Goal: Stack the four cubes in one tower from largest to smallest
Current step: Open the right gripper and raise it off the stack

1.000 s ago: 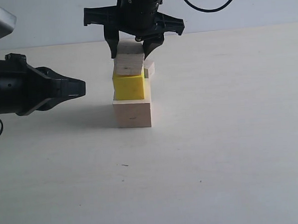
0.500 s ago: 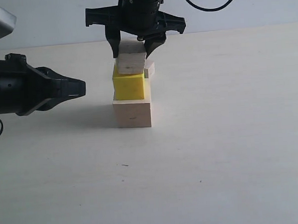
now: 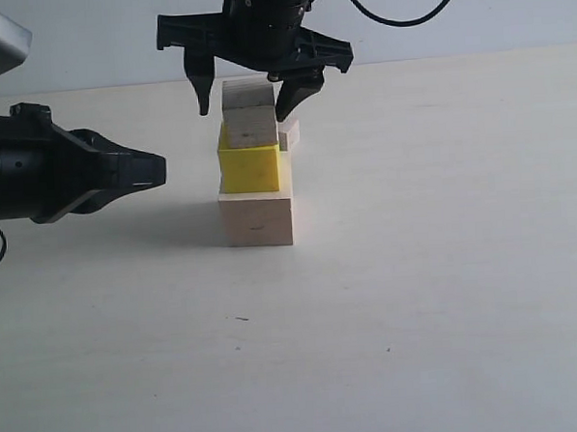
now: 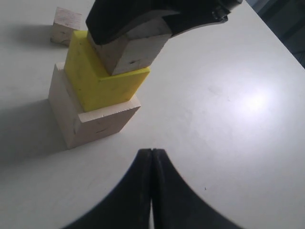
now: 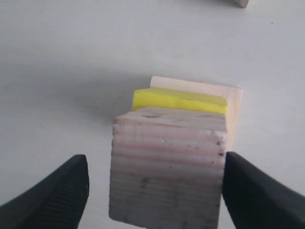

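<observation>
Claw at work: the right claw [image 3: 244,110] is wide open and holds nothing. Its two fingers hang on either side of the middle cube [image 3: 249,116].
What changed: a second ago the fingers squeezed that cube and it sat a bit crooked. Now they have let go and it rests flat on the yellow cube [image 3: 249,170].
Gaps: one finger is clear of the wood. The other is very near, and I cannot tell if it touches.
Tower: the big cube [image 3: 258,220] sits on the table [image 3: 447,285], the yellow cube on it, the middle cube on top. It stands near the far edge, a bit left of the middle.
What that means: three of the four cubes look stacked, I think, with one to go.
Small cube [image 3: 290,132]: on the table just behind the tower, closer to the far edge, not stacked yet.
Right arm: it comes down from above, with the claw pointing straight down over the tower.
Left claw [image 3: 158,170]: shut tight with nothing in it. Its arm lies level near the left edge, pointing at the tower, well apart from it.
</observation>
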Controlling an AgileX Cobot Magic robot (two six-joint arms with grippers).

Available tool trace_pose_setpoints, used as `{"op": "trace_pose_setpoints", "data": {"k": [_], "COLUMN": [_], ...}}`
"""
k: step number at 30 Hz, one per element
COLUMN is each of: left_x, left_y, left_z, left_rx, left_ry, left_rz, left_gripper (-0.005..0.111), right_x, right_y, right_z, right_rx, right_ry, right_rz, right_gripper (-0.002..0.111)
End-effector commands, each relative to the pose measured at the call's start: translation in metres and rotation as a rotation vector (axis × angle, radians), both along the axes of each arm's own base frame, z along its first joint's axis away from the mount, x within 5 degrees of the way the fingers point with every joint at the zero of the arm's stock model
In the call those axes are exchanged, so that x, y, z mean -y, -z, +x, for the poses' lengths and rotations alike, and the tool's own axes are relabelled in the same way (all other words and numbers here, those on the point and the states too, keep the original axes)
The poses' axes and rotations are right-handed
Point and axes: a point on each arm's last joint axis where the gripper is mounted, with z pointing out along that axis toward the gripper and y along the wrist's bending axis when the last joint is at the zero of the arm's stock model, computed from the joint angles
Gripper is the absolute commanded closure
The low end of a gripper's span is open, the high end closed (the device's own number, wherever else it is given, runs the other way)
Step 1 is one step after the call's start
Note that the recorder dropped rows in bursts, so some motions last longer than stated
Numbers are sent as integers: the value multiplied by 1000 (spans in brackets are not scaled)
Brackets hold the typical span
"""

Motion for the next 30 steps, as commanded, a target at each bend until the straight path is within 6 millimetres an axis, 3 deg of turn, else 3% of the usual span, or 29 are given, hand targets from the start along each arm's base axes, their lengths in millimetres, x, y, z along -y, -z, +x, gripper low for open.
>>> {"op": "trace_pose_setpoints", "data": {"k": [1,30], "left_x": [1,2], "left_y": [-1,-1], "left_z": [-2,-3], "left_rx": [6,2], "left_ry": [9,19], "left_rz": [-2,-7], "left_gripper": [107,107], "right_x": [0,-1], "right_y": [-4,-4], "right_z": [-1,-1], "right_rx": [4,9], "right_ry": [-2,-8], "right_rz": [6,17], "right_gripper": [35,35]}}
